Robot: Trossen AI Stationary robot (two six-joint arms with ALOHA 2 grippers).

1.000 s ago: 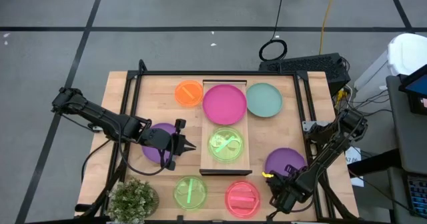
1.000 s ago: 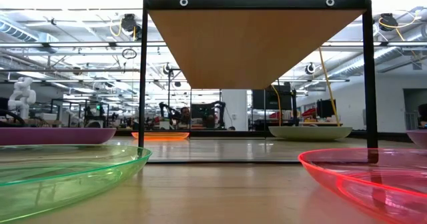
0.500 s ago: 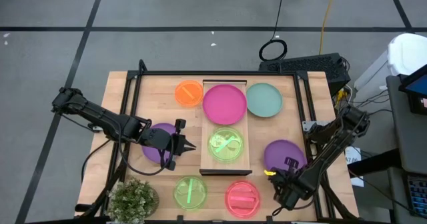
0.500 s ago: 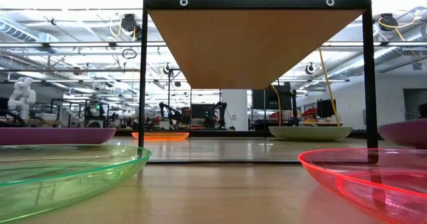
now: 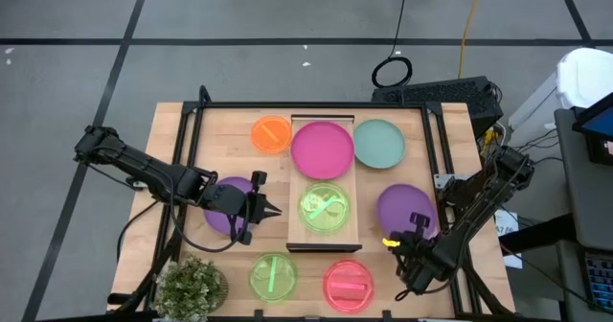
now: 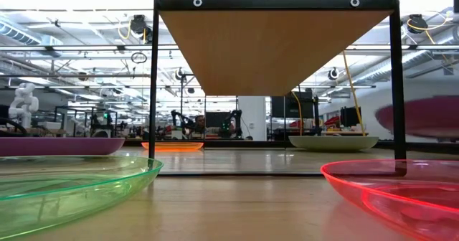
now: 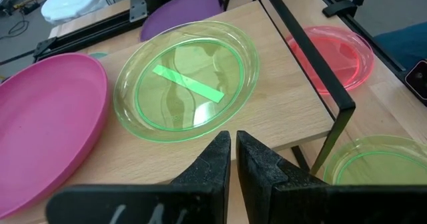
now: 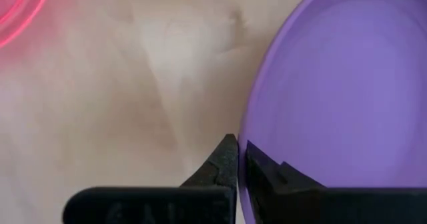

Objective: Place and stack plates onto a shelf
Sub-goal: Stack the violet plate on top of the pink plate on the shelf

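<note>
Right gripper [image 5: 414,238]: fingers pinched on the near rim of a purple plate [image 5: 404,210], right of the shelf. In the right wrist view the fingertips [image 8: 230,159] straddle that rim, closed on it. In the low view this plate [image 6: 419,116] shows above the tabletop, so it reads as lifted clear, slightly tilted.

Left gripper [image 5: 264,208]: beside the shelf's left edge, over a second purple plate [image 5: 224,205] that lies on the table. Left wrist view shows its fingers [image 7: 220,164] nearly together with nothing between them; empty, waiting.

Shelf [image 5: 297,241]: light-wood board raised on a black frame, mid-table. It carries two plates side by side, not stacked: a magenta plate [image 5: 322,149] at the far end, a translucent green plate [image 5: 324,208] at the near end.

Progress (judgement): early to middle. Two plates placed; no stack formed yet. Third plate in hand.

Off the shelf, on the table: orange plate [image 5: 271,133] far left of the shelf, teal plate [image 5: 379,142] far right, another green plate [image 5: 271,275] and a pink-red plate [image 5: 347,284] near the front edge, plus the purple one under the left arm. A potted plant [image 5: 190,287] sits at the front left corner.

Left to do: carry the held purple plate over the shelf, then the five remaining.
</note>
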